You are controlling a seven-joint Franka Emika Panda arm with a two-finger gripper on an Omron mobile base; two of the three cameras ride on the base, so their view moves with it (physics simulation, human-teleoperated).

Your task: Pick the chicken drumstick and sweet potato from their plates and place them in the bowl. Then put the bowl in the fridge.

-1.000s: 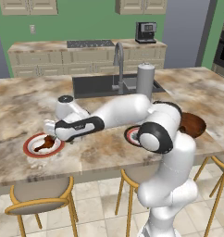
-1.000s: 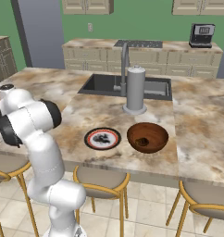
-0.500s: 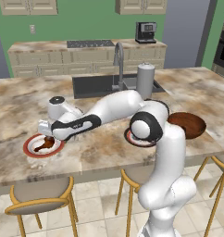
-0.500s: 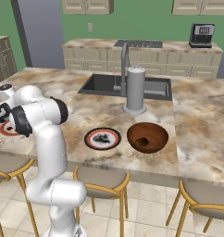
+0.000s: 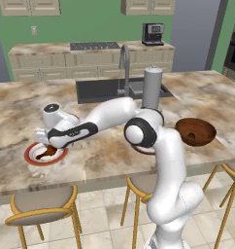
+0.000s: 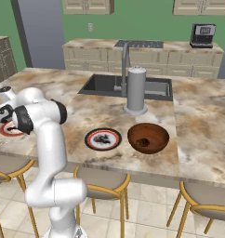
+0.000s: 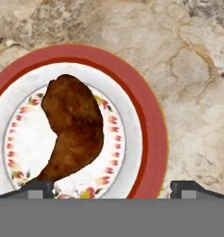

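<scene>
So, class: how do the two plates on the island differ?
The red-rimmed plate has a broad red rim and carries the chicken drumstick; the black-rimmed plate has a black rim, a thin red ring and a dark printed design. The first lies under the claw, the second beside the bowl. Both are round, flat, white-centred.

Reddish-brown chicken drumstick [image 7: 72,129] on a red-rimmed, floral-ringed white plate [image 7: 148,134], marbled beige counter [image 7: 197,69]

From hand cam I see the red-rim plate [image 7: 148,115] cut off at 9 o'clock edge and along the bottom. Drumstick [image 7: 72,127] bone end is hidden behind the finger tip [image 7: 33,189] at 7 o'clock. In right base view the arm covers most of that plate [image 6: 7,131]. Dark shape on black-rim plate [image 6: 103,139] is a printed design.
</scene>
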